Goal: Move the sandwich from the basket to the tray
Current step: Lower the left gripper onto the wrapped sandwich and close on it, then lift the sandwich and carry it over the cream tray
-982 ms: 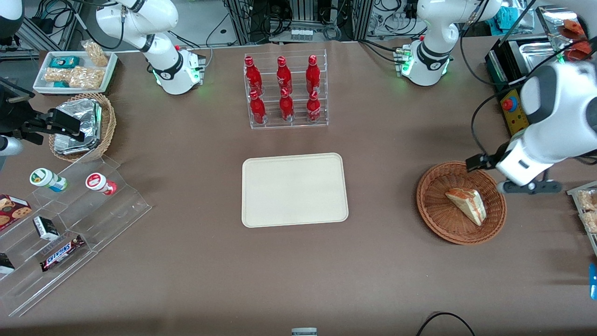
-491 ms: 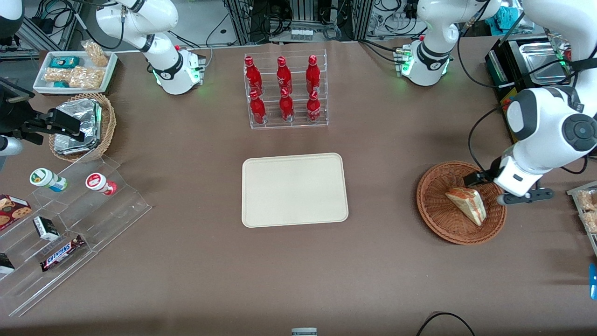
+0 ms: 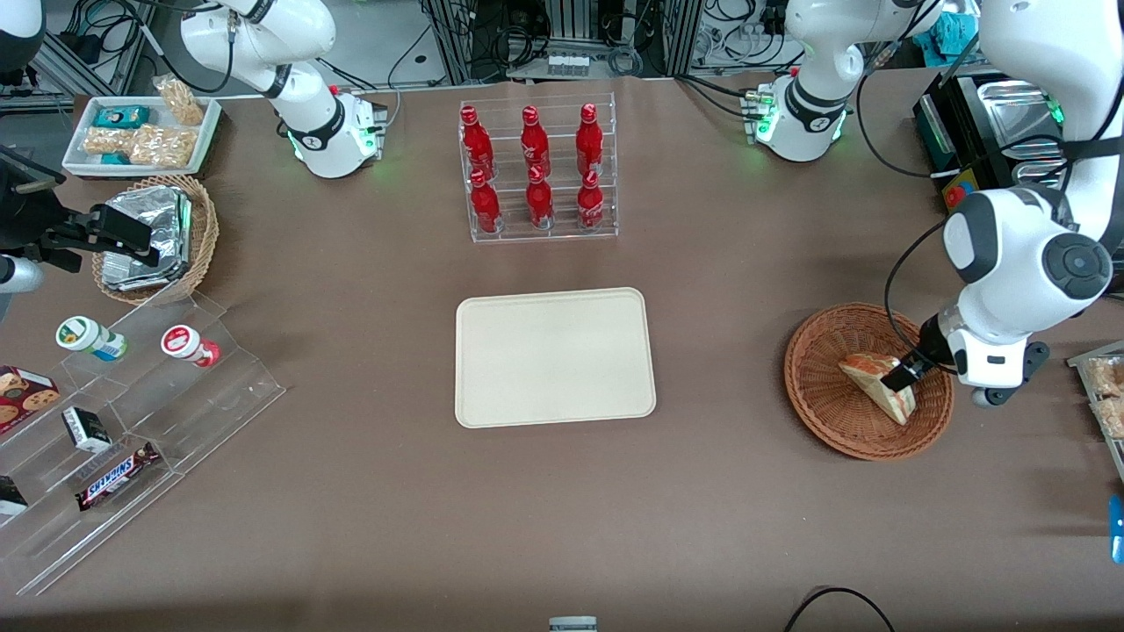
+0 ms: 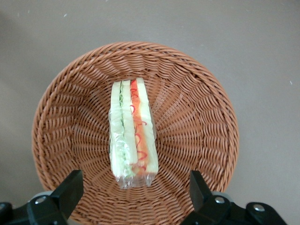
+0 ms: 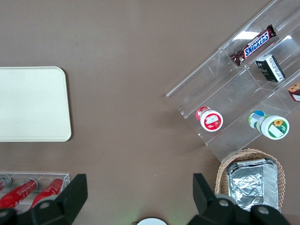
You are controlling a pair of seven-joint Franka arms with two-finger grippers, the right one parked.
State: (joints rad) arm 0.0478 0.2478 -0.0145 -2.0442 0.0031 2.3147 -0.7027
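Inside the basket [image 3: 834, 421] I find the sandwich [image 4: 131, 133] lying on its side near the centre, filling edge facing the wrist camera. My gripper [image 4: 133, 194] hangs well above it with fingers [image 4: 69, 190] spread wide, not yet around the wedge. Toward the parked arm's end, the tray [image 3: 554, 356] holds nothing. A bottle rack [image 3: 536, 167] stands farther from the front camera.

The basket [image 4: 201, 136] is rough woven wicker. The sandwich [image 4: 132, 133] in it has shiny clear plastic wrap. Above the basket, the gripper [image 4: 133, 199] has wide-apart matt black fingers [image 4: 70, 190]. The tray [image 3: 554, 356] looks smooth and matt.
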